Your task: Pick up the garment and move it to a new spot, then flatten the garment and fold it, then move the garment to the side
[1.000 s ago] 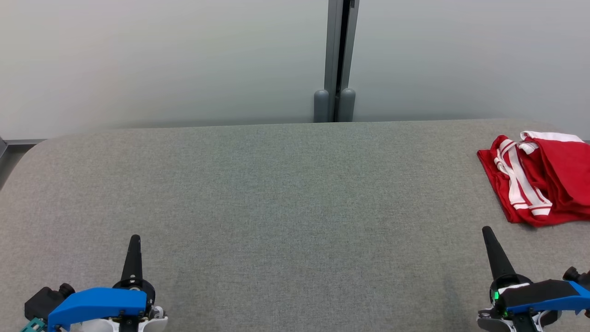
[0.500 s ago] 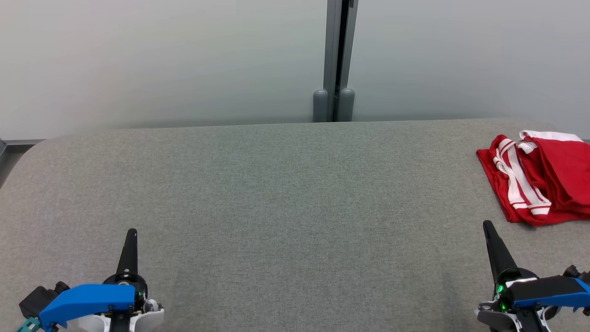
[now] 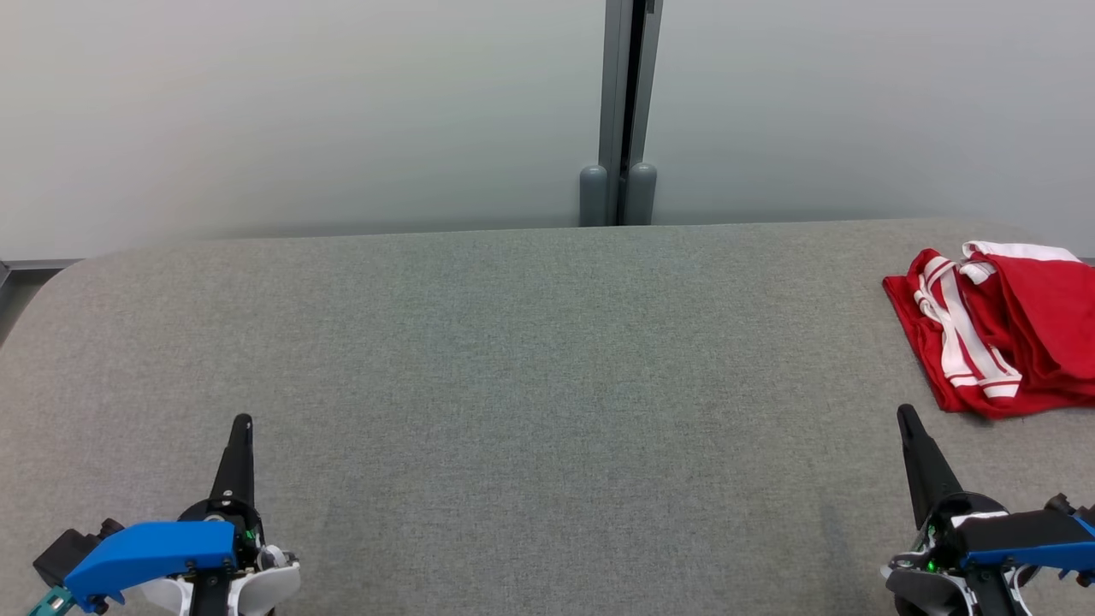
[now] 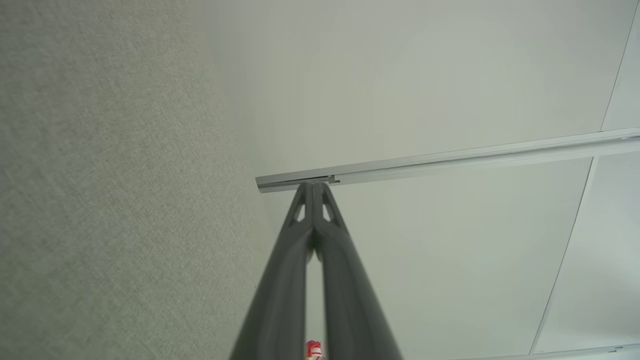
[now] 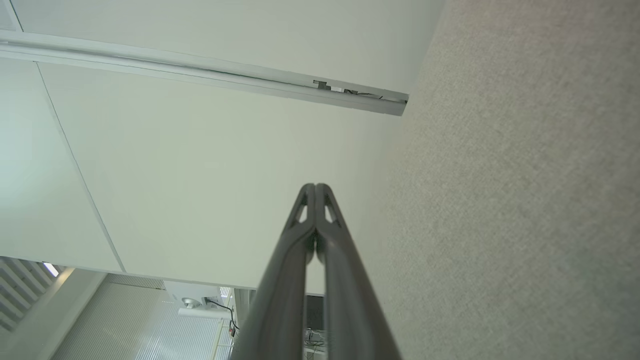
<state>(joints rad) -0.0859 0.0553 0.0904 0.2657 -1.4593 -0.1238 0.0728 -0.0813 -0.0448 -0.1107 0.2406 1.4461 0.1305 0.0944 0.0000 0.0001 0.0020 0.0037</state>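
Observation:
The garment (image 3: 1001, 329), red with white stripes, lies folded in a bundle at the far right of the grey table (image 3: 530, 342), partly cut off by the head view's right edge. A small red scrap of it (image 4: 313, 348) shows between the fingers at the bottom of the left wrist view. My left gripper (image 3: 243, 423) hovers shut at the lower left, holding nothing. My right gripper (image 3: 905, 413) is shut and empty at the lower right, just in front of the garment and apart from it. Both wrist views show the fingers (image 4: 315, 187) (image 5: 315, 187) pressed together.
A pale wall stands behind the table, with a grey vertical post (image 3: 623, 111) at the middle of the far edge. The table's left corner is rounded (image 3: 60, 274).
Both grippers have drifted a little up and outward in the head view. The garment has stayed where it was.

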